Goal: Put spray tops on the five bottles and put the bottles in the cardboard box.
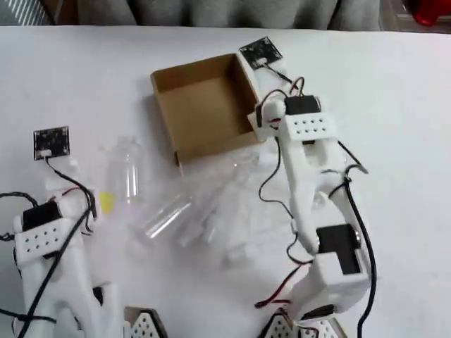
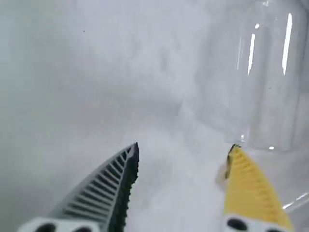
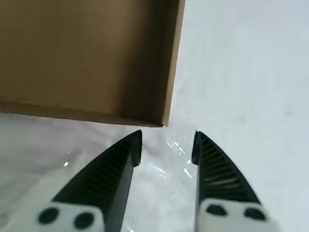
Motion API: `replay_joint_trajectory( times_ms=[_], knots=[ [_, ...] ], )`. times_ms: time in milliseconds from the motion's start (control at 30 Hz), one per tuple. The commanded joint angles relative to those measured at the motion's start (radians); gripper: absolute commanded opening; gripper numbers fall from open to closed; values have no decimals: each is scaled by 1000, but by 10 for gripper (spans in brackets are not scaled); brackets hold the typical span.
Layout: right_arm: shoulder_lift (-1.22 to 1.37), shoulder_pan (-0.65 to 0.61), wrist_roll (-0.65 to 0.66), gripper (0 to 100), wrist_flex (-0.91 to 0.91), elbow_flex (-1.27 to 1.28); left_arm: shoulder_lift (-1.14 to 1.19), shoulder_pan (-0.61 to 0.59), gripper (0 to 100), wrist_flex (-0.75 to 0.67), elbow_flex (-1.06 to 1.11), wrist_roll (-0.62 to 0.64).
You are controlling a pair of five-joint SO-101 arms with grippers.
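High view and left wrist view are read together: the left tool (image 2: 185,157) is found at the near left of the tabletop (image 1: 394,70), its grey and yellow jaws spread wide with nothing between them. A clear bottle (image 1: 127,169) is set just to its right, close beside the yellow jaw; whether that bottle stands or lies cannot be told. Further right a second bottle (image 1: 166,217) is seen lying on its side, and past it a loose heap of clear bottles (image 1: 225,204) is spread over the middle, where single pieces are hard to separate. The cardboard box (image 1: 204,105) is placed open at the far middle, its floor bare. At its near right corner the right tool (image 3: 167,145) is held over clear plastic, jaws parted to a moderate gap and gripping nothing. The bottles are judged light, thin-walled and smooth, so they may be expected to roll or skid when nudged and to dent if squeezed hard. A hold is best taken across the body below the shoulder, with the neck left free for a spray top.
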Motion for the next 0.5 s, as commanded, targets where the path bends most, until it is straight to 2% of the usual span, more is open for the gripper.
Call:
replay_joint_trajectory(
  times_ms=[0,400,467],
  knots=[
    [25,-2,-6,145,-79,-48,18,-7,278,-49,-63,55],
    [162,-5,-9,140,-156,-49,22,-4,278,-69,-63,60],
    [166,-7,-11,111,-148,-49,22,-4,278,-75,-61,60]
  ],
)
